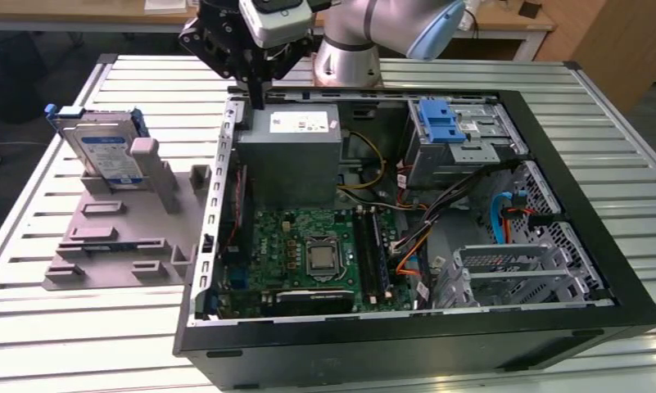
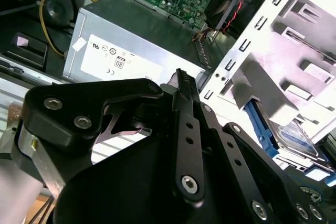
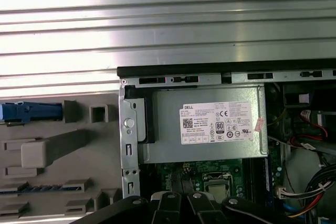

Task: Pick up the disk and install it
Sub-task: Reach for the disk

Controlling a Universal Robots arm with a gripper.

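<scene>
1. Disk (image 1: 101, 151) stands on edge in a slot of the grey holder (image 1: 120, 237), on the slatted table (image 1: 43, 327) at the exterior view's left, outside the open computer case (image 1: 622, 315). Its labelled face shows, and the blue bracket wraps its edges.
2. The gripper (image 1: 258, 100) hangs over the case's rim, above the grey power supply (image 1: 289, 155) and well apart from the disk. Its fingers look pressed together and hold nothing; the second wrist view shows them meeting as one dark bar (image 2: 180, 93).
3. In the second wrist view the disk (image 2: 294, 137) lies off to one side of the fingers, seated in the holder.
4. Handling, as a judgement: it is a rigid metal body, fairly dense for its size, so it should not flex or sag in a grip.
5. The bare metal faces are probably slick, and the drive is likely sensitive to knocks, so a firm but not crushing hold suits it.
6. The best hold looks to be across the two flat faces at the exposed upper part, where it stands free of the holder; the plastic bracket rails are probably springy and better left free.
</scene>
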